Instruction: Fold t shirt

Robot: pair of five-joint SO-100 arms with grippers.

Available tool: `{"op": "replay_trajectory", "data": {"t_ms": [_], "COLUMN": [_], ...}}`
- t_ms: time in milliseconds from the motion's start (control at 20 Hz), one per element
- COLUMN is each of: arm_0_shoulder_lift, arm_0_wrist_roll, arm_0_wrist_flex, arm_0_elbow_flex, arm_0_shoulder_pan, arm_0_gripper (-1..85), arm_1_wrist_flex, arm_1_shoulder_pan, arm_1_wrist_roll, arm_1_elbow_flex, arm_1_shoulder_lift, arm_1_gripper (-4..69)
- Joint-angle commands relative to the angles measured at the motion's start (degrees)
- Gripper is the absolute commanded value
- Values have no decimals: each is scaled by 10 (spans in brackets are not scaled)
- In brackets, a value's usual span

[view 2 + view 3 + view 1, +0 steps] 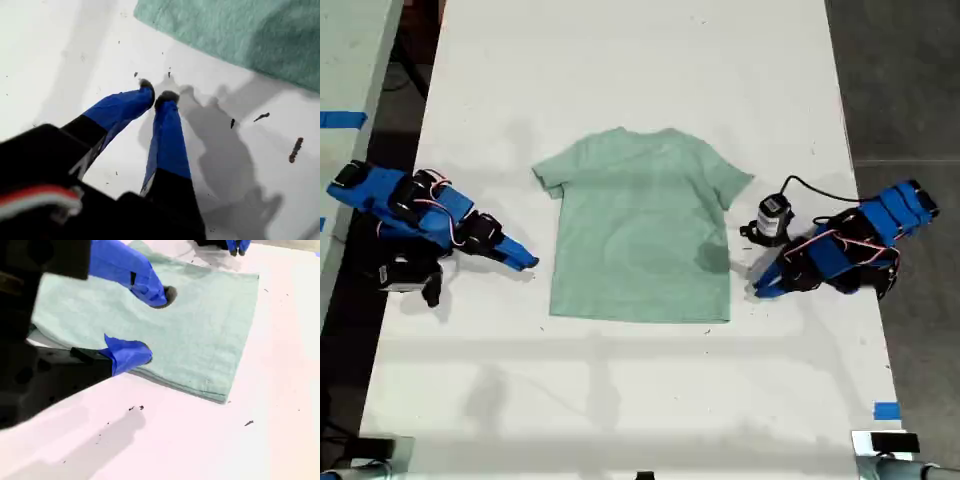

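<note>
- The t shirt [640,230] lies flat and unfolded in the middle of the white table [620,60], neck towards the exterior view's top and hem towards its bottom, with both short sleeves spread out.
- The first gripper [758,291] sits low over the bare table at the exterior view's right, just beside the shirt's edge near the hem corner and apart from the fabric.
- In its wrist view the first gripper's [160,95] 2 blue jaws are drawn together, tips nearly meeting with nothing between them, and the t shirt [240,35] lies just ahead.
- The second gripper [527,261] is at the exterior view's left, by the shirt's other side edge.
- Its wrist view shows the second gripper [156,324] with jaws spread wide and holding nothing (whether a tip touches the t shirt [200,325] cannot be told).
- The first gripper's wrist camera, with its cable, hangs near the sleeve at the exterior view's right.
</note>
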Motion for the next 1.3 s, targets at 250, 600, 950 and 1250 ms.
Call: {"op": "replay_trajectory", "data": {"t_ms": [250, 600, 950, 1250], "arm_0_shoulder_lift": [-1, -1, -1, -1], "arm_0_wrist_roll": [4, 4, 4, 4], "arm_0_wrist_flex": [2, 2, 2, 2], "arm_0_elbow_flex": [26, 26, 26, 26], "arm_0_shoulder_pan": [3, 3, 3, 3], "arm_0_gripper": [148, 148, 148, 148], "arm_1_wrist_flex": [-18, -18, -18, -18], "arm_1_shoulder_pan": [-3, -2, 228, 446], "arm_1_wrist_roll": [-8, -8, 116, 367], "arm_1_elbow_flex": [40, 40, 40, 40], "arm_1_shoulder_lift": [4, 4, 4, 4], "arm_1_gripper": [42, 42, 36, 46]}}
